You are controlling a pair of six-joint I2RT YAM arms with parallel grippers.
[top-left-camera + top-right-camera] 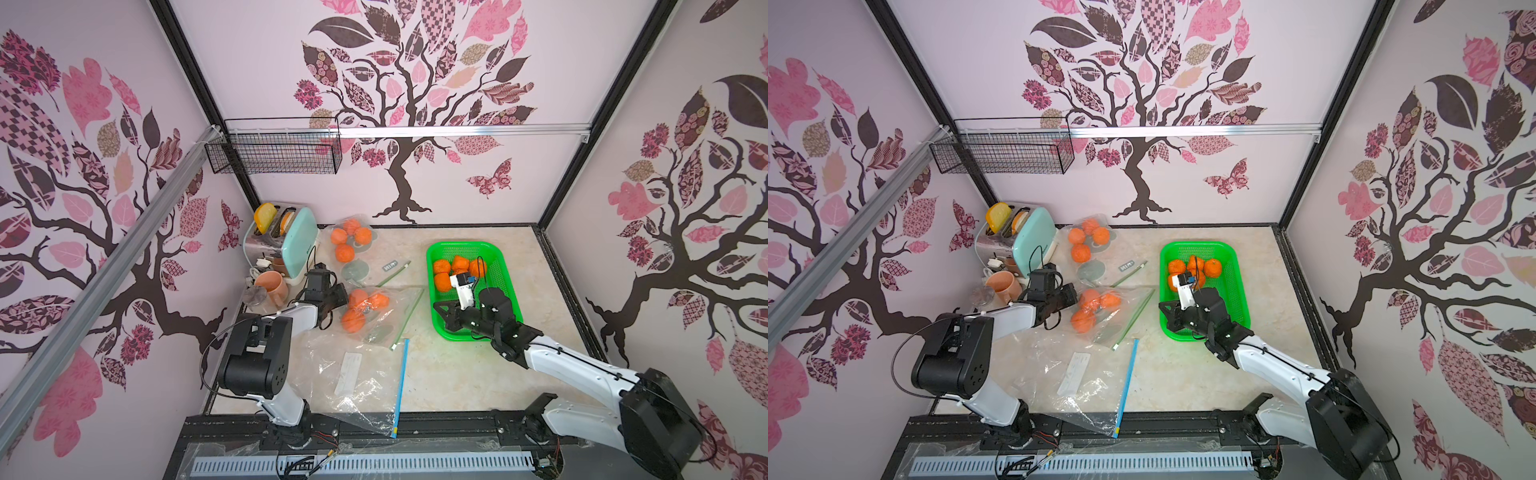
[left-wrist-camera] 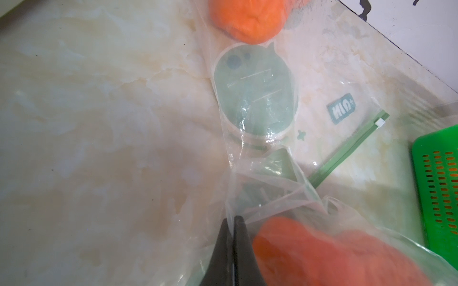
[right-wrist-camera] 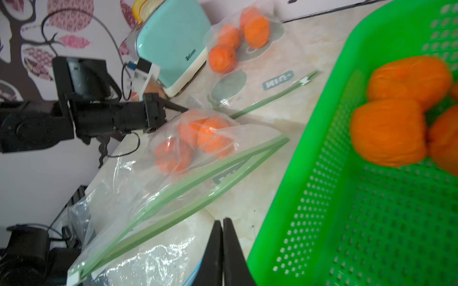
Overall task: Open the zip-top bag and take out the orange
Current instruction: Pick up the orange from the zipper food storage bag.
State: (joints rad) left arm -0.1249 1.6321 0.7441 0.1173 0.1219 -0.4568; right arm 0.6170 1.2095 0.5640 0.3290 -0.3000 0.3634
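Pinching a fold of clear plastic, the left claw [image 2: 235,220] is clamped tight on the zip-top bag [image 1: 395,320], gripping the end farthest from the bag's mouth. The bag lies on the marble-patterned counter [image 1: 457,374] between the two claws. Three oranges [image 1: 358,298] are bunched inside it, just beside the left claw's tips. In the left wrist view, one of them fills the space right next to the black fingers [image 2: 243,247].

At the bag's other end, on the side facing the right claw, the green zip strips [image 3: 223,170] stand parted, leaving the mouth open. The right claw [image 3: 220,222] has its fingers pressed together with nothing between them. Its tips sit over bare counter, just outside the wall of a green tray [image 3: 322,161]. They do not touch the counter.

Five more oranges [image 1: 441,266] rest in the tray beyond the right claw, clustered toward its far end. Farther out past the left claw lies a second bag [image 1: 355,268] holding oranges, next to a mint toaster [image 1: 301,241]. Behind both claws, toward the arms' bases, an empty clear bag [image 1: 328,361] with a blue zip edge lies crumpled on the counter.
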